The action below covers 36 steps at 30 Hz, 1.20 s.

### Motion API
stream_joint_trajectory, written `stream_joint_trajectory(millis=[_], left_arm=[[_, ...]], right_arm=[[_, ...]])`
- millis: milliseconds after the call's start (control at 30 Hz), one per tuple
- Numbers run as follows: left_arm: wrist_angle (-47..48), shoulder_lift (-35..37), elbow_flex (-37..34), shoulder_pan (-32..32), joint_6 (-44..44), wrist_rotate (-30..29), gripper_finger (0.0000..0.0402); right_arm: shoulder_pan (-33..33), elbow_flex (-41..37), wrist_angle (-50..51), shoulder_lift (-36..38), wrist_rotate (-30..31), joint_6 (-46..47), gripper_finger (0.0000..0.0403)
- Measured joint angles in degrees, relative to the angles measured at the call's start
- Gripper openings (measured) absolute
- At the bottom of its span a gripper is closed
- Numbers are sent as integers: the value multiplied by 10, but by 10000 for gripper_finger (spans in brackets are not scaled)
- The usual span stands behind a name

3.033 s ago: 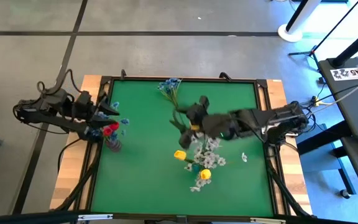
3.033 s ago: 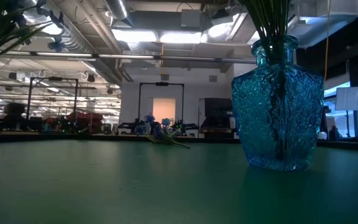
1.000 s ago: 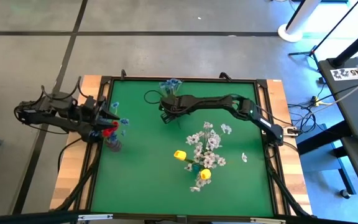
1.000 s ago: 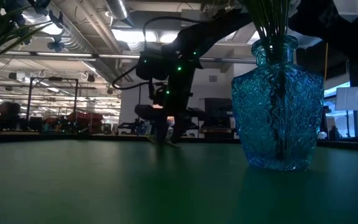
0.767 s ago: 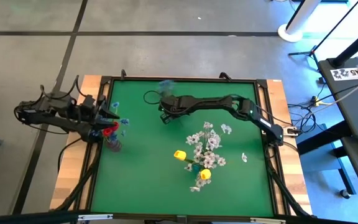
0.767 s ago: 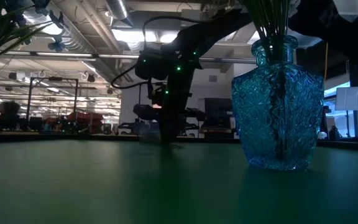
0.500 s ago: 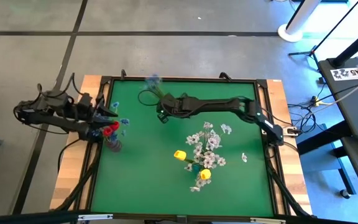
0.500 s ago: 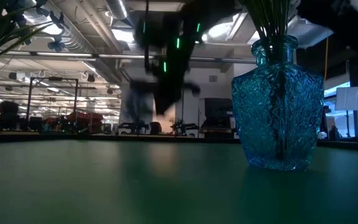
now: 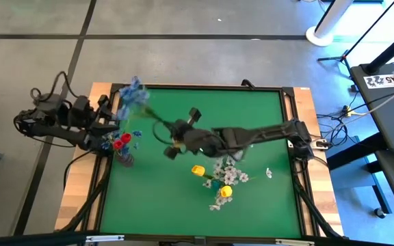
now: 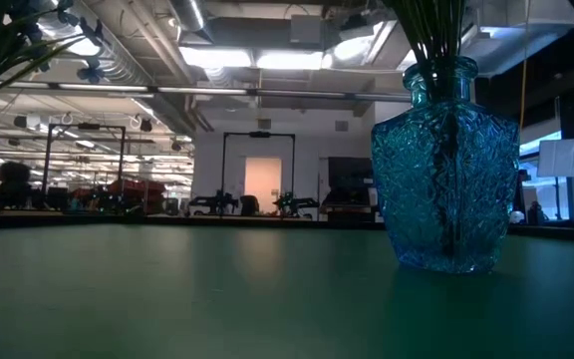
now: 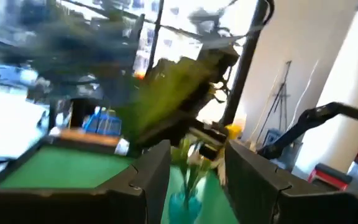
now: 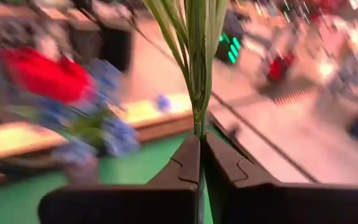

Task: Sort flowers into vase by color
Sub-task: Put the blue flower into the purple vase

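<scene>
A: Where is the right gripper (image 9: pixel 172 143)?

B: Reached far across the green tabletop (image 9: pixel 252 109) toward its left half. The right wrist view shows its fingers (image 12: pixel 185 163) pressed together on a bundle of thin green stalks, so it is pinching the blue-blossom sprig (image 9: pixel 131 96). From above, the stalks run from the gripper up and left, and the blue blossoms sit blurred over the tabletop's far left corner.

A: And the left gripper (image 9: pixel 108 124)?

B: At the left edge of the tabletop, just beside the purple vase (image 9: pixel 125 159). The left wrist view shows its two fingers (image 11: pixel 149 173) spread apart with nothing between them.

A: What is in the purple vase?

B: Two red buds (image 9: pixel 121 141) and small blue blossoms, seen from above. In the low view only the vase's edge shows at the far left.

A: The other vase?

B: The blue glass vase (image 10: pixel 445 165) stands upright at the right of the low view, with green stalks rising out of its neck. From above it is hidden under white-blossom sprigs (image 9: pixel 229 167) and two yellow buds, one (image 9: pixel 198 169) toward the centre and one (image 9: pixel 225 192) nearer the front edge.

A: Anything loose?

B: One small white blossom (image 9: pixel 269 173) lies on the tabletop apart, right of the cluster.

A: Background?

B: A lit hall with ceiling lights behind the tabletop in the low view.
</scene>
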<state>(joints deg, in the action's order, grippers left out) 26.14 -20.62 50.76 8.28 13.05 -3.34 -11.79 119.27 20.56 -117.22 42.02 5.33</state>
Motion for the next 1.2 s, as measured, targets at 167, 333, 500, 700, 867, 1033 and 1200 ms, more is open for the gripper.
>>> stream_joint_trajectory(millis=[167,333,500,700,867,1033,1200], left_arm=[[-66,-20,0,0,-17,35,159],[-121,-67,0,0,-28,45,201],[-213,-157,0,8,-51,131,229],[-291,-243,0,44,-105,139,226],[-340,-267,0,69,-127,118,225],[-340,-255,0,82,-123,68,211],[-342,-252,0,84,-117,44,142]], right_arm=[[-53,0,-134,15,-35,-69,8],[-75,0,-199,12,-111,-71,10],[-77,0,-202,8,-130,-70,11],[-76,0,-207,8,-116,-69,11],[-78,0,-204,8,-109,-68,12],[-80,0,-203,8,-106,-64,12],[-81,0,-194,8,-107,-64,12]])
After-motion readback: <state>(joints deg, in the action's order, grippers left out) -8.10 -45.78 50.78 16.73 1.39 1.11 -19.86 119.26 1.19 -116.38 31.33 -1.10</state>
